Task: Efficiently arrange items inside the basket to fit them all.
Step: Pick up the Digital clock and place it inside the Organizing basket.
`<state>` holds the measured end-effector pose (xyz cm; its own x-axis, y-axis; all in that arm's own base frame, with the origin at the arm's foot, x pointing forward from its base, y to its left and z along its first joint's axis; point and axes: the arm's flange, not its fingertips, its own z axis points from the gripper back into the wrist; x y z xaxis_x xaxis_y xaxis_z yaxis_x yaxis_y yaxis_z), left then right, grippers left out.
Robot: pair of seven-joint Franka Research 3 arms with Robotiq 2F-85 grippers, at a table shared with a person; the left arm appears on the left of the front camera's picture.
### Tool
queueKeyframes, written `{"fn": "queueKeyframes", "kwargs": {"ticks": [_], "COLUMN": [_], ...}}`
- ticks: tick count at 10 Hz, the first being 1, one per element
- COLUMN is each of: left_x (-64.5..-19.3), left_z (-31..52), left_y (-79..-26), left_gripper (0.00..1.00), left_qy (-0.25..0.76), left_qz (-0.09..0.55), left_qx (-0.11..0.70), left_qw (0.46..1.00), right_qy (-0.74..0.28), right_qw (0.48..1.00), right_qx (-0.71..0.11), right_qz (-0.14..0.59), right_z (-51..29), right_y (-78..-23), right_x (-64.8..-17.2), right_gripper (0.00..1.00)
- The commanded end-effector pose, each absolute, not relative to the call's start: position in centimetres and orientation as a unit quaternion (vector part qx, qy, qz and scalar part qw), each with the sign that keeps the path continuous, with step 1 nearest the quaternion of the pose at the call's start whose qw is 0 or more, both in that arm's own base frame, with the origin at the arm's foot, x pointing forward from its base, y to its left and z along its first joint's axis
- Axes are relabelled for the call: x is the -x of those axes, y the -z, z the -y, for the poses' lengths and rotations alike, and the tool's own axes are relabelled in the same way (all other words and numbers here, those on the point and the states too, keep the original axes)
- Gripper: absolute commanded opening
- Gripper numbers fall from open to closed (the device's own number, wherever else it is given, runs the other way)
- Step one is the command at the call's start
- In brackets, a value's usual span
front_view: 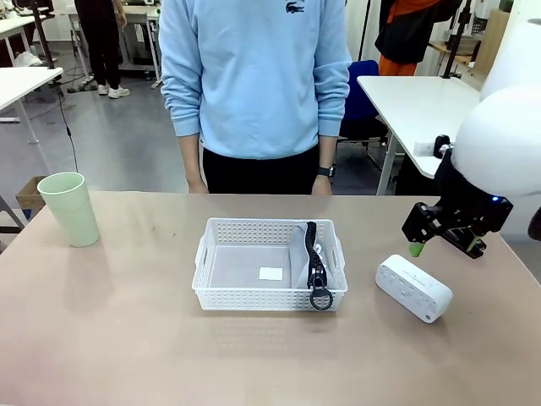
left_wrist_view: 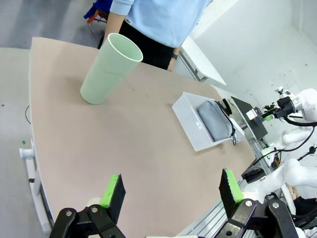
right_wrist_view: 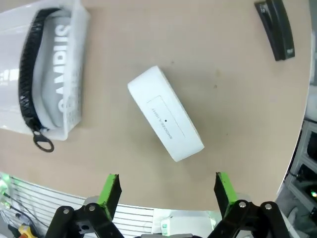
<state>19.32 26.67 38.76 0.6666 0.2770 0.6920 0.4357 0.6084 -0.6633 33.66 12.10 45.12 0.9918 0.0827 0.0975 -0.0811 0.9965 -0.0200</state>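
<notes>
The right pincer [right_wrist_view: 166, 187] hangs spread over the white device [right_wrist_view: 166, 120] mid-frame. The left pincer [left_wrist_view: 172, 187] is spread too.

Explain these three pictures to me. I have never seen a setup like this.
Two robot arms share a table with a person standing opposite. The front picture looks across the table; the other two come from cameras on each arm's wrist. The left gripper and right gripper are both open and hold nothing. On the table: a white basket with a grey pouch inside along one side, a white device below the right gripper, a green cup and a small black object.
</notes>
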Motion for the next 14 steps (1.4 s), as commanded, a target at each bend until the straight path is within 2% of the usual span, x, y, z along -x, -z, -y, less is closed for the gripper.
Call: {"fn": "queueKeyframes", "kwargs": {"ticks": [1, 4, 6, 8, 12, 14], "left_x": [-19.3, -19.3, -19.3, -19.3, -19.3, -19.3], "left_z": [-26.7, -26.7, -26.7, -26.7, -26.7, -26.7], "left_y": [-39.0, -39.0, -39.0, -39.0, -39.0, -39.0], "left_gripper": [1.0, 1.0, 1.0, 1.0, 1.0, 1.0], "left_qy": [0.055, 0.055, 0.055, 0.055, 0.055, 0.055], "left_qz": [0.419, 0.419, 0.419, 0.419, 0.419, 0.419], "left_qx": [0.44, 0.44, 0.44, 0.44, 0.44, 0.44], "left_qw": [0.792, 0.792, 0.792, 0.792, 0.792, 0.792], "right_qy": [-0.022, -0.059, -0.208, -0.272, -0.297, -0.3], "right_qw": [0.999, 0.998, 0.978, 0.962, 0.955, 0.954], "right_qx": [0.007, 0.002, -0.005, -0.002, -0.007, 0.008], "right_qz": [0.045, 0.038, -0.002, -0.005, 0.004, 0.001], "right_z": [-11.9, -11.7, -11.3, -11.4, -11.7, -11.7], "right_y": [-45.4, -45.4, -44.7, -44.5, -43.6, -41.4], "right_x": [-34.7, -34.9, -35.5, -35.4, -35.6, -36.3], "right_gripper": [1.0, 1.0, 1.0, 1.0, 1.0, 1.0]}}
